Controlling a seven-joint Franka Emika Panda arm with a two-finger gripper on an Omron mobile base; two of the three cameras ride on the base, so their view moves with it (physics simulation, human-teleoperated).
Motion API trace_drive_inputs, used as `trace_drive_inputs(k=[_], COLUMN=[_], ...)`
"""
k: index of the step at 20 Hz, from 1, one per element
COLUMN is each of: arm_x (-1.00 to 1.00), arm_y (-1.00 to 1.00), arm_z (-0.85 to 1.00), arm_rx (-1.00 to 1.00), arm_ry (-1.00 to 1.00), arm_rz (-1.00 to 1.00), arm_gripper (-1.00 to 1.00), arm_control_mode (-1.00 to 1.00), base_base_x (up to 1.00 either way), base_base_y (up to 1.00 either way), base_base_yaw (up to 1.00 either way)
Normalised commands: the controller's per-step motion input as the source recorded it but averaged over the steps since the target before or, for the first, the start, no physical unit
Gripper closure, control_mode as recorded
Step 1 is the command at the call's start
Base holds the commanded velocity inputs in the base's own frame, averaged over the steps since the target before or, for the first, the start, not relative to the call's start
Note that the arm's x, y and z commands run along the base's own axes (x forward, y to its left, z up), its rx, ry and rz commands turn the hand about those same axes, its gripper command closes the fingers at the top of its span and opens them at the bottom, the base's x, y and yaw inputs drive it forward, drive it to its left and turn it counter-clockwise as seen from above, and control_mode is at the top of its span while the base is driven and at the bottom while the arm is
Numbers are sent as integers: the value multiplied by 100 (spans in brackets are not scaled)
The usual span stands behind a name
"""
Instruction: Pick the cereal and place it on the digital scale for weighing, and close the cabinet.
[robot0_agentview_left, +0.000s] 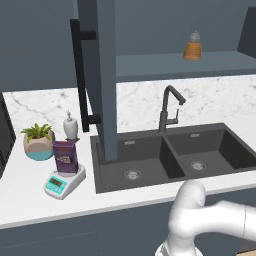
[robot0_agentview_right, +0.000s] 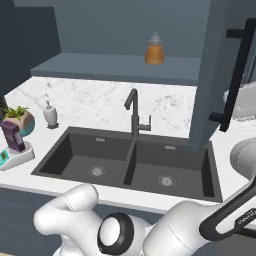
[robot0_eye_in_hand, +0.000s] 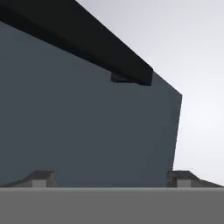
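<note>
In the left base view the cereal (robot0_agentview_left: 65, 157) stands upright on the scale (robot0_agentview_left: 64, 182), on the white counter (robot0_agentview_left: 30, 192) left of the dark double sink (robot0_agentview_left: 150, 150). A plant pot (robot0_agentview_left: 38, 142) and a soap dispenser (robot0_agentview_left: 70, 126) sit just behind the box. The cabinet (robot0_agentview_left: 165, 35) hangs open above: one door (robot0_agentview_left: 100, 75) swings out over the sink's left edge, its black handle (robot0_agentview_left: 80, 75) facing left, and an orange bottle (robot0_agentview_left: 192, 46) rests on the inner shelf. A black tap (robot0_agentview_left: 169, 107) rises behind the sink. In the right base view the cereal (robot0_agentview_right: 13, 136) and scale (robot0_agentview_right: 15, 155) lie at the far left, and the other door (robot0_agentview_right: 220, 70) stands open at the right with its handle (robot0_agentview_right: 235, 75). In the hand view the gripper (robot0_eye_in_hand: 111, 177) faces a door panel (robot0_eye_in_hand: 87, 131) close up, the handle (robot0_eye_in_hand: 78, 41) crossing above; the fingertips (robot0_eye_in_hand: 41, 178) stand wide apart with nothing between them.
</note>
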Motion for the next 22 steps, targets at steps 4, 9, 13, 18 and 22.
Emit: trace_drive_inputs(k=[4,9,13,18,22], arm_x=[56,68,68,99,100], arm_y=[100,100,100,99,99], arm_z=[27,14,-1,-29,-51], arm_rx=[-29,-37,-31,-25,-18], arm_ry=[2,17,32,19,1], arm_rz=[24,-3,-42,-53,-51], arm_gripper=[-100,-100,-100,-100,-100], arm_control_mode=[-100,-100,-100,-100,-100], base_base_x=[0,0,0,0,0], base_base_y=[0,0,0,0,0], base_base_yaw=[0,0,0,0,0])
